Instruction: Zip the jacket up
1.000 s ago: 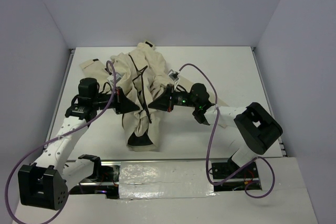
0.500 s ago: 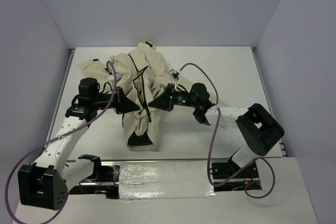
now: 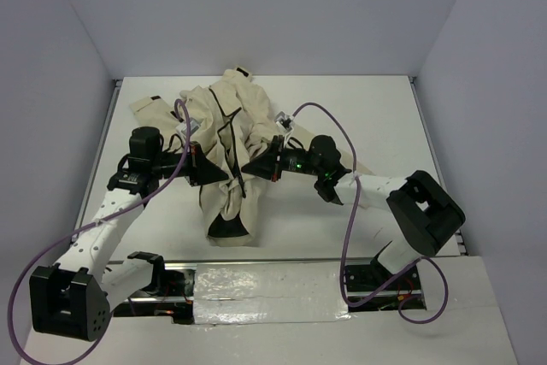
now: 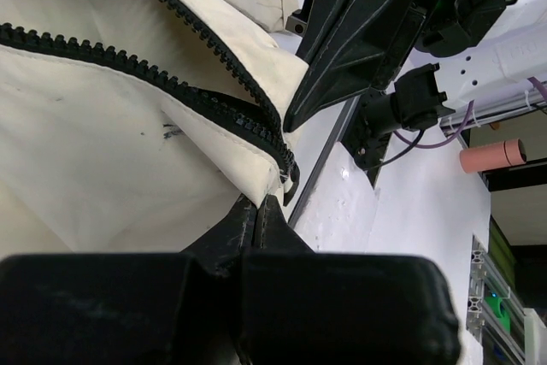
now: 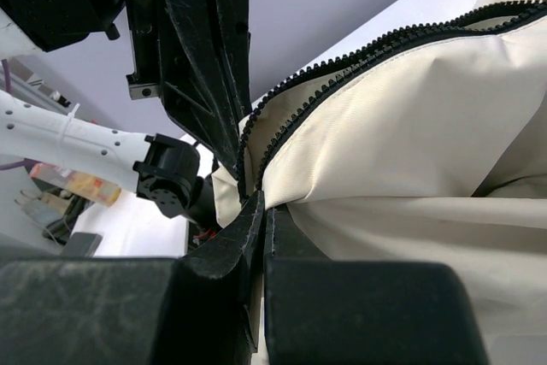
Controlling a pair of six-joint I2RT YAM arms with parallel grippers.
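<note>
Gripping the jacket (image 3: 214,117), left tool (image 3: 226,176) faces right tool (image 3: 246,168)

Readable text: none that I can make out in any view.
Jacket (image 3: 214,126): no legible print or brand mark.
White tag (image 3: 284,120) near my right wrist: too small to read.

Matt cream cloth jacket (image 4: 102,151); glossy black zipper teeth (image 4: 85,57).
</note>
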